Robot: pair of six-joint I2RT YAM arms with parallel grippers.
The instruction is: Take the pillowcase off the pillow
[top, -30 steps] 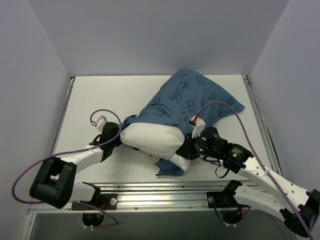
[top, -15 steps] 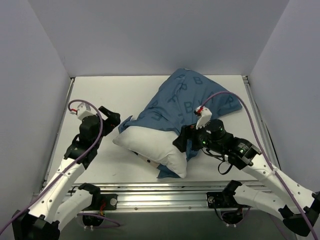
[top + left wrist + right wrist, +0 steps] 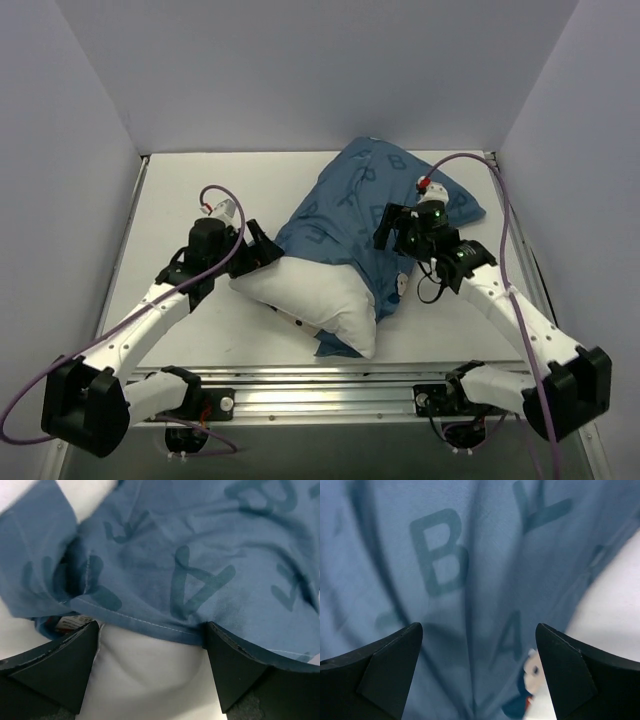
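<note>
Left fingers (image 3: 55, 665) are spread wide with nothing between them. The left gripper (image 3: 150, 645) sits right at the hem of the pillowcase (image 3: 200, 555), where blue fabric meets the bare white pillow (image 3: 150, 680). Cannot tell whether it touches the cloth.

Right fingers (image 3: 385, 670) are also wide apart and hold nothing. The right gripper (image 3: 477, 650) hangs over printed blue cloth, with letters B and A below it and a small cartoon face (image 3: 531, 674) near the lower edge.

Top camera: the left gripper is at the pillow's left end, by the rim of the case opening. The right gripper is over the case's right side.

The pillow lies diagonally on the tabletop (image 3: 190, 190), from centre to right. Its far part, toward the far right corner, is covered by the pillowcase. Its near part is bare white and points at the near edge. A flap of the pillowcase pokes out under the pillow's near corner.

The left arm reaches in from the near left corner, the right arm from the near right.
</note>
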